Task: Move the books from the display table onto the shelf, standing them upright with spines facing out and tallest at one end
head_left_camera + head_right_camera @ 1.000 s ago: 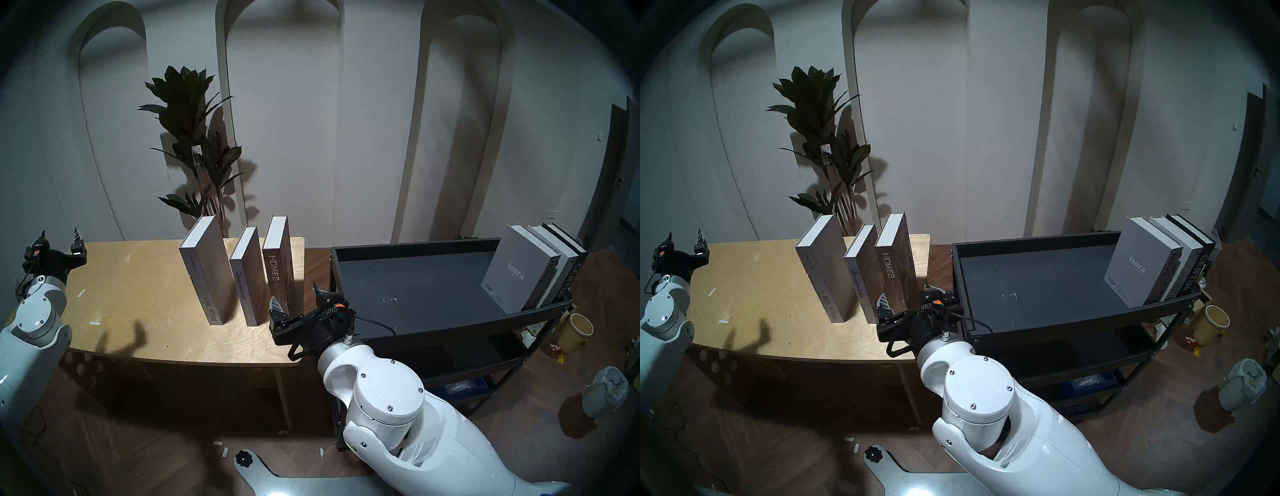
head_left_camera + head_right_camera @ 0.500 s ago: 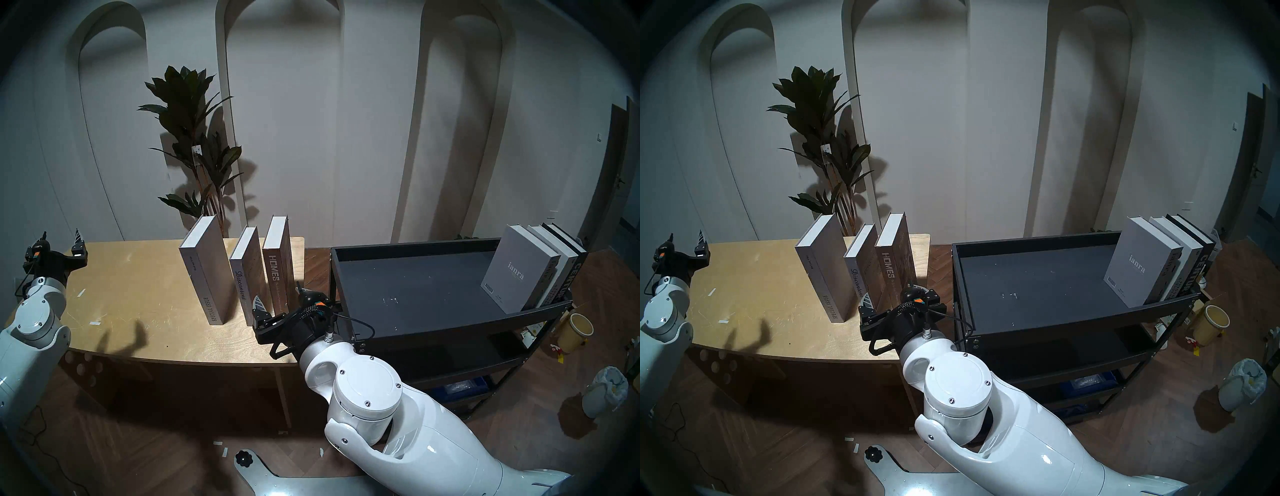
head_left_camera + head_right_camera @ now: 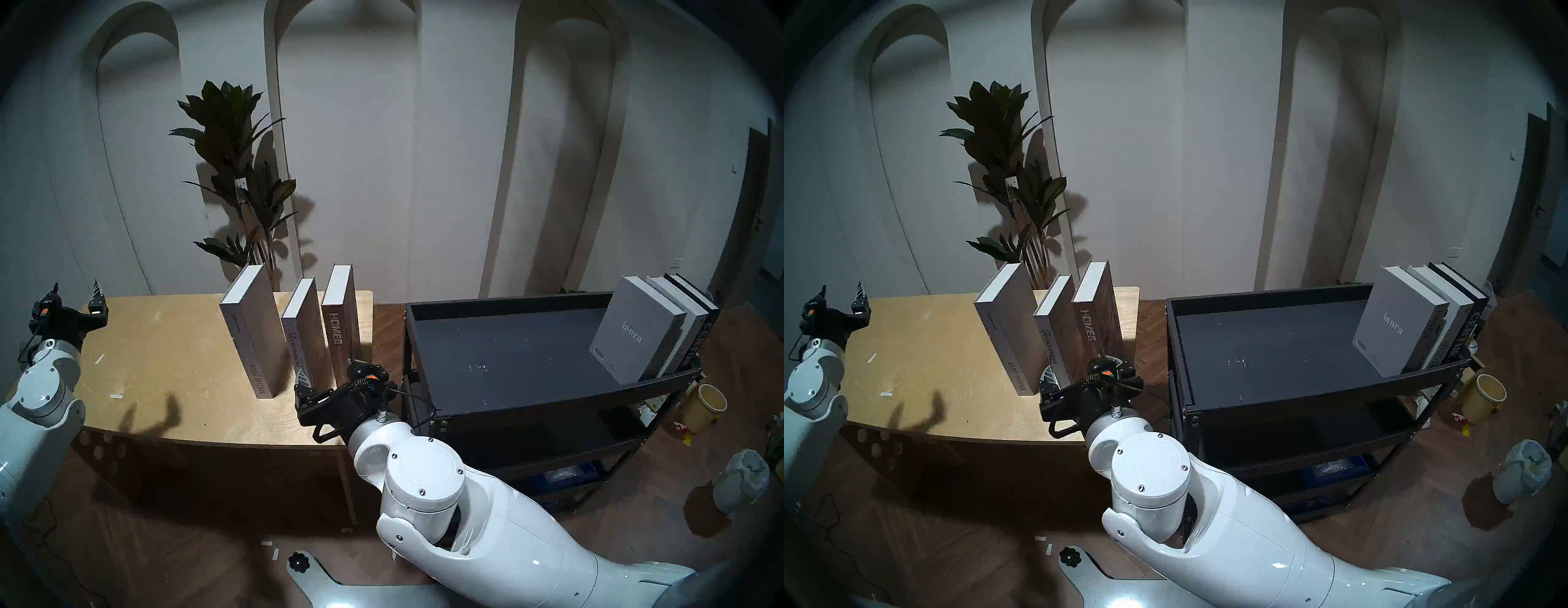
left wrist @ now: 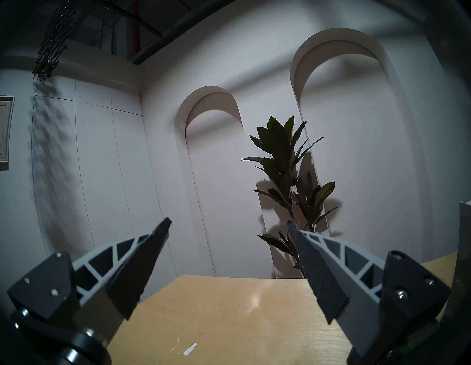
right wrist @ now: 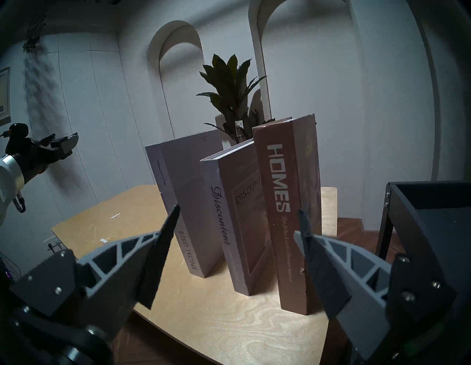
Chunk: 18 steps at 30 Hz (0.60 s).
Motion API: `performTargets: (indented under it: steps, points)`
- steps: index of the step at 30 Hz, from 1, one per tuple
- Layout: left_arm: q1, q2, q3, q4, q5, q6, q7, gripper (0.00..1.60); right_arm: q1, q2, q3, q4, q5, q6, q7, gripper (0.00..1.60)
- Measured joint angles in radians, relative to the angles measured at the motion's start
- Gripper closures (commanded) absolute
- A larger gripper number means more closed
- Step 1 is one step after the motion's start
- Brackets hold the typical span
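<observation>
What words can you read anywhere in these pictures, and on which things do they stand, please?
"SPECIAL ISSUE": spine of the pale grey book.
"Discontent": spine of the middle book; its cover shows "DISCONT", the rest hidden.
"HOMES": spine of the brown book; the subtitle below is too blurred.
"ianra": cover of the grey book on the rack.
"CENTU": spine of the black book, partly hidden.

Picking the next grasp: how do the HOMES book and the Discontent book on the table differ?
The HOMES book is brown with a block-letter spine title; the Discontent book is grey with a script title. HOMES stands taller than Discontent. HOMES is nearest the shelf; Discontent stands between it and the SPECIAL ISSUE book. Both stand upright on the display table, spines toward the robot, untouched by the open right hand.
</observation>
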Motion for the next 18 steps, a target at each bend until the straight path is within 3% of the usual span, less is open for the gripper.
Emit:
performTargets:
  steps: [18]
  points:
    - [0.000,-0.007,-0.018,0.004,0.001,-0.006,-0.034,0.00,0.108,-0.087,-0.083,0.153,0.065,-0.071,-0.088,0.00]
